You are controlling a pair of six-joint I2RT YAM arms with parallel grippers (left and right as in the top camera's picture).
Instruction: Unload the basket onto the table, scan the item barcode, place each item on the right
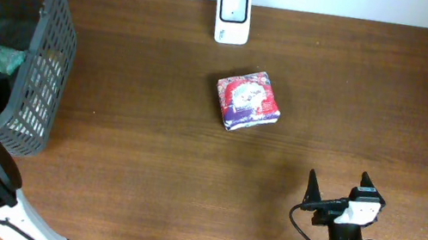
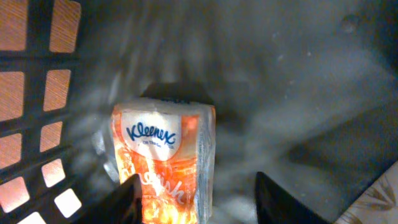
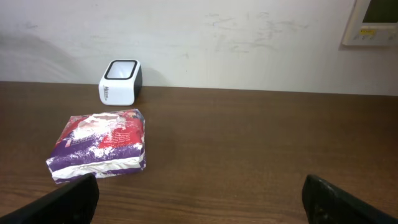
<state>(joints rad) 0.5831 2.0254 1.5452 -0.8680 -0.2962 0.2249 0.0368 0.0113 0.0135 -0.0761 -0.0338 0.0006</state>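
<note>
- Step in hand, as I judge it: picking an item out of the basket (image 1: 53,49) at the far left, before any scan.
- The left gripper (image 2: 196,177) is down inside the basket, jaws spread either side of an orange tissue pack (image 2: 163,158). One finger overlaps the pack's edge and the other stands clear, so nothing is pinched yet.
- The tissue pack lies on the basket floor beside the mesh wall, brand side up. No barcode shows.
- The right gripper (image 1: 338,177) hovers at the near right, jaws wide, holding nothing.
- The scanner (image 1: 232,15) stands at the far edge, centre. A red packet (image 1: 248,100) lies on the table (image 1: 145,169) near it, not touching.
- Next move calls for squeezing the pack, lifting it over the basket wall, carrying it right to the scanner and turning it until its code faces the window.
</note>
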